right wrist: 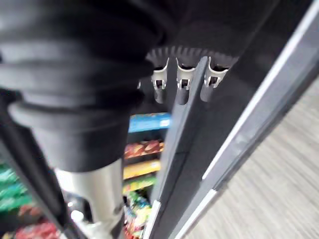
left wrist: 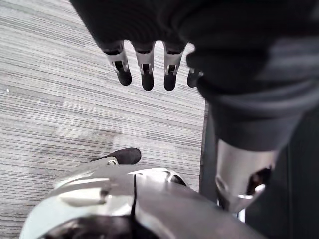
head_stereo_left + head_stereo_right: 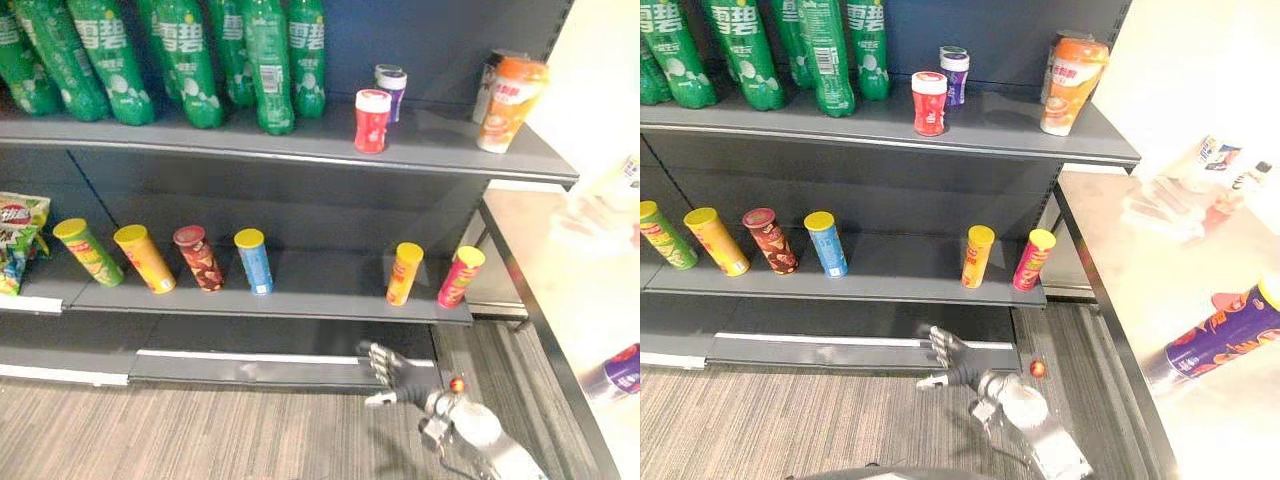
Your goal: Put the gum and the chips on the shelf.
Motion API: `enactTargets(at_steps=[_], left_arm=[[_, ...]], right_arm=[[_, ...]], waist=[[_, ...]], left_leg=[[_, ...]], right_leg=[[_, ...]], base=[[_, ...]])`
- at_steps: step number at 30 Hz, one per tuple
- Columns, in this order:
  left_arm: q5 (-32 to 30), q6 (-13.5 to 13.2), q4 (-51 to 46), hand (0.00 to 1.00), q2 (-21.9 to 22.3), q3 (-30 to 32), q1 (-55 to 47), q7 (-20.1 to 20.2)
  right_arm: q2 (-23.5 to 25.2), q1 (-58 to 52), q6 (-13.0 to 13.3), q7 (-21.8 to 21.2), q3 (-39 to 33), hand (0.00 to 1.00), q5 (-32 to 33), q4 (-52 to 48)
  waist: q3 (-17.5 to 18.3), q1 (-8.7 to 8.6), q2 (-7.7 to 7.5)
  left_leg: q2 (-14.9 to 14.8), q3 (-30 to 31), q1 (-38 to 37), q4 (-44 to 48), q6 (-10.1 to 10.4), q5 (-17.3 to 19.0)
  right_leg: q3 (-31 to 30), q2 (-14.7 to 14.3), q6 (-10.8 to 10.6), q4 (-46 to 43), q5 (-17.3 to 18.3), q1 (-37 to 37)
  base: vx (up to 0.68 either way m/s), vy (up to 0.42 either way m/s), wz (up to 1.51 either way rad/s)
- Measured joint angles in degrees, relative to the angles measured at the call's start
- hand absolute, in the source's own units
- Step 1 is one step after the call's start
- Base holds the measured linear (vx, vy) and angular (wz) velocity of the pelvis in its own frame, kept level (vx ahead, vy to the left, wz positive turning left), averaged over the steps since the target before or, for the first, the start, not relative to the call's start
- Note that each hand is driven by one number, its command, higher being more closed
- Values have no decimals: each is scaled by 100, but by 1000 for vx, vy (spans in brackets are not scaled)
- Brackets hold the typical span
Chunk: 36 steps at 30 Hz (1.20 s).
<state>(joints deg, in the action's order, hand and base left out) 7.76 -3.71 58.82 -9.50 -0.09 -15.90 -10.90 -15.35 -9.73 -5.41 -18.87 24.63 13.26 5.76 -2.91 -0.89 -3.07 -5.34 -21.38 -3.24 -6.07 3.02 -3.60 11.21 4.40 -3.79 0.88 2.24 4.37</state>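
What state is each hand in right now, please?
Left hand: open, holding nothing.
Right hand: open, holding nothing.

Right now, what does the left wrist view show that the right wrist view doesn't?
Left wrist view's own: the left hand, silver dark-tipped fingers straight and holding nothing, above the grey striped carpet.
Right wrist view's own: the right hand, fingers straight and empty, close by the dark metal shelf's front edge. Blurred blue, red and yellow snack packs sit on a shelf beyond.
Shared: that same striped carpet, which the right wrist view catches past the shelf.
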Motion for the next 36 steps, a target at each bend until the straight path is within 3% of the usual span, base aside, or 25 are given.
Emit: enactTargets(at_steps=[7, 13, 19, 28, 31, 33, 36], left_arm=[[-5, 64, -3, 0, 51, 0, 27, 197], [4, 272, -2, 0, 112, 65, 69, 414], [97, 395, 128, 0, 131, 180, 168, 484], [340, 394, 289, 0, 172, 280, 236, 507], [340, 392, 288, 0, 182, 282, 246, 510], [330, 443, 288, 0, 185, 270, 288, 562], [299, 636, 288, 0, 184, 273, 451, 647]], right_arm=[[423, -213, 119, 488, -544, 0, -628, 1919], [778, -255, 250, 1135, -1665, 0, -888, 3494], [1011, 77, 378, 1863, -2657, 0, -893, 4576], [963, 25, 244, 2303, -3217, 0, -865, 5170], [982, -128, 163, 2384, -3411, 0, -742, 5199], [1067, -158, 169, 2475, -3590, 0, -493, 5181], [1133, -174, 215, 2592, -3906, 0, -142, 5137]], waist=[[-15, -68, 155], [-34, -95, 259], [-105, -84, 186], [-258, -98, 231], [-330, -203, 202], [-367, -241, 211], [-616, -236, 242]], left_leg=[[7, -83, -135, 0, 34, 74], [11, -130, -238, 0, 47, 131], [63, -127, -418, 0, 58, 212], [201, -150, -594, 0, -22, 320], [261, -264, -701, 2, -16, 435], [316, -441, -718, 2, -48, 490], [287, -997, -825, 4, -101, 558]], right_leg=[[-78, 9, -28, -26, 28, 83], [-109, 22, -34, -114, 137, 97], [-88, 68, -55, -102, 178, 288], [-62, 201, -154, -105, 235, 469], [-150, 293, -229, -374, 402, 401], [-312, 372, -287, -687, 509, 179], [-461, 367, -378, -1110, 375, -220]], base=[[57, 10, -7], [40, 6, -3], [41, 16, 1], [48, 42, 1], [60, 73, -16], [28, 86, -42], [14, 101, -78]])
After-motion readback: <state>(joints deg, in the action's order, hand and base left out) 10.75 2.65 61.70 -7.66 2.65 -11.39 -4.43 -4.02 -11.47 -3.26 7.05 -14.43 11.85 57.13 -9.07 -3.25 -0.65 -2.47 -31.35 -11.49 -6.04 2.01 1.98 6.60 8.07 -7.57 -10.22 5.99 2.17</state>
